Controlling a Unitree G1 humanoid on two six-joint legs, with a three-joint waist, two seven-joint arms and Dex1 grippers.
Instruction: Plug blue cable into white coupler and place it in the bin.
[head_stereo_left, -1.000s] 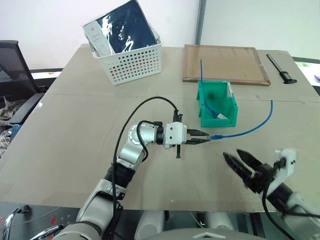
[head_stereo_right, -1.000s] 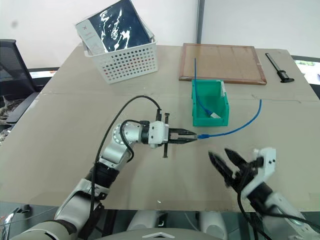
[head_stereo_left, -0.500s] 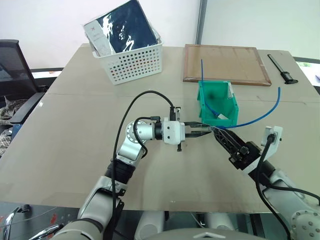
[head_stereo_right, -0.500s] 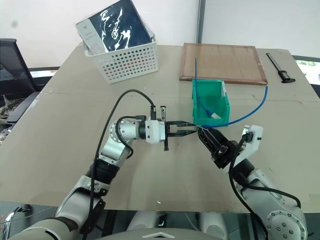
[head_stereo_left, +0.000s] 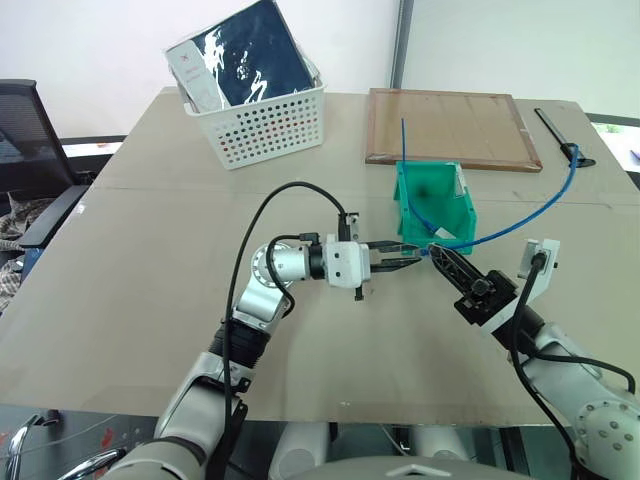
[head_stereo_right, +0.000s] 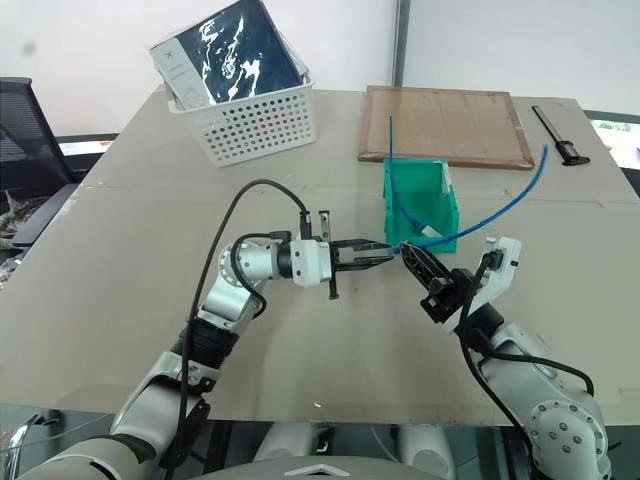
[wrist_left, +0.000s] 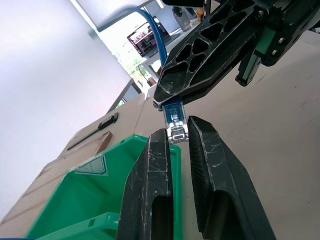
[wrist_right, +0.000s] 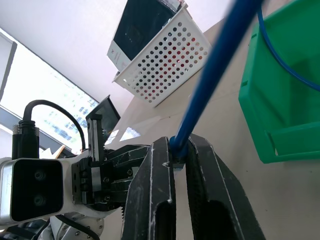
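Note:
The blue cable (wrist_right: 220, 60) hangs in the air between both grippers, just in front of the green bin (head_stereo_left: 405, 215). My left gripper (head_stereo_left: 418, 256) points right and is shut on the cable's clear plug (wrist_left: 176, 129). My right gripper (head_stereo_left: 432, 252) meets it tip to tip and is shut on the blue cord right behind the plug. From there the cable rises to the right, off the table. The white coupler is out of view. A second, straight blue cord (head_stereo_left: 408, 165) stands in the bin.
A white perforated basket (head_stereo_left: 262, 120) with a dark package stands at the back left. A wooden board (head_stereo_left: 450, 128) lies behind the bin, with a black tool (head_stereo_left: 560, 135) to its right. A black chair (head_stereo_left: 25, 130) stands off the table's left side.
My right gripper came up from the table's front edge to the left gripper's tips and shut on the cable. The cable's loose run lifted off the table. The left arm rose a little.

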